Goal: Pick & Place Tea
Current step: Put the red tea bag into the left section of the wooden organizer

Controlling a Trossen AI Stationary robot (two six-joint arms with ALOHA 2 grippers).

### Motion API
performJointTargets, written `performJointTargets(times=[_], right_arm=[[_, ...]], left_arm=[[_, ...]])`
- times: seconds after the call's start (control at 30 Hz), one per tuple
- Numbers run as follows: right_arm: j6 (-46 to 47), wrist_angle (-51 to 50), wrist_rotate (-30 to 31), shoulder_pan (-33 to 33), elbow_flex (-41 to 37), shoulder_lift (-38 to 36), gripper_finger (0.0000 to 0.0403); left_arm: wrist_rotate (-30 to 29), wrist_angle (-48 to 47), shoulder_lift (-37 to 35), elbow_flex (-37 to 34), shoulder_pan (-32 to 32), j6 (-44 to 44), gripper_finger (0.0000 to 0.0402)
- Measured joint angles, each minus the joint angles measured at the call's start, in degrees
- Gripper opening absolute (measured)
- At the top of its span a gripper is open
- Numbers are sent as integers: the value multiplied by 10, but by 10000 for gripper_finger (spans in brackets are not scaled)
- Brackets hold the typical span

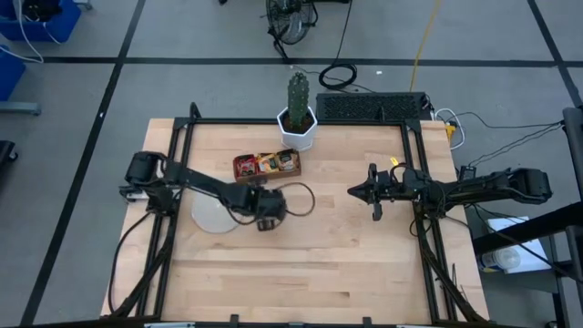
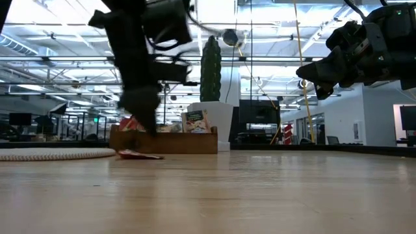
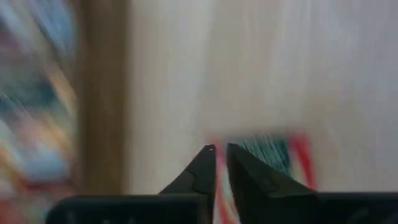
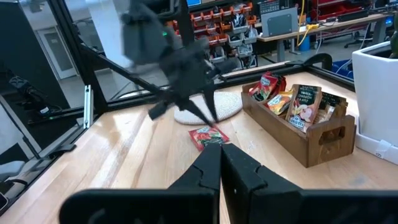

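Now, step in hand: grasping a red-and-green tea sachet [image 4: 208, 136] that lies flat on the table [image 1: 346, 264], just beside the tray [image 4: 297, 140].
Left gripper [image 3: 221, 155]: low over the sachet, fingers nearly together, nothing held.
Right gripper [image 1: 374, 192]: waits well apart, raised, fingers together.
Judgement: widen the fingers, straddle one edge, press lightly, since a flat packet slips easily.
Other sachets [image 4: 297, 106]: upright in the tray.

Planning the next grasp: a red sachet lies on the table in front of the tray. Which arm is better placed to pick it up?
Left. The left gripper is down at the table right by the red sachet, beside the tray. The right gripper hovers high, well off to the right.
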Motion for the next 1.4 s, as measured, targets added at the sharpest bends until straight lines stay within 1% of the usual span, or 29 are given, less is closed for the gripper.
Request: performJointTargets(times=[0.07, 0.1, 0.17, 0.3, 0.4, 0.47, 0.53, 0.6, 0.73, 0.8, 0.87, 0.97, 1.1, 1.3, 1.4], right_arm=[[0, 0, 0, 0, 0, 0, 0], [0, 0, 0, 0, 0, 0, 0], [0, 0, 0, 0, 0, 0, 0], [0, 0, 0, 0, 0, 0, 0], [0, 0, 0, 0, 0, 0, 0], [0, -2, 0, 0, 0, 0, 0], [0, 0, 0, 0, 0, 0, 0], [0, -4, 0, 0, 0, 0, 0], [0, -4, 0, 0, 0, -1, 0], [0, -6, 0, 0, 0, 0, 0], [0, -5, 0, 0, 0, 0, 0], [0, -4, 0, 0, 0, 0, 0], [0, -4, 0, 0, 0, 0, 0], [0, -4, 0, 0, 0, 0, 0], [0, -4, 0, 0, 0, 0, 0]], left_arm=[[83, -55, -13, 0, 12, -72, 70], [121, -70, -19, 0, 16, -93, 87], [161, -83, -29, 0, 15, -106, 128], [167, -99, -26, -2, 1, -87, 222], [160, -98, -16, -10, 8, -68, 289], [159, -83, -4, -17, 18, -55, 325], [161, -72, 1, -25, 31, -52, 351], [166, -51, 7, -33, 45, -44, 369], [208, -17, 8, -55, 69, -31, 382], [220, 0, 8, -65, 78, -31, 380], [226, 2, 8, -67, 84, -33, 369], [234, -1, 8, -68, 87, -41, 336], [237, 3, 9, -68, 85, -44, 263], [242, -3, 7, -66, 85, -62, 132], [238, -5, -9, -66, 80, -82, 77]])
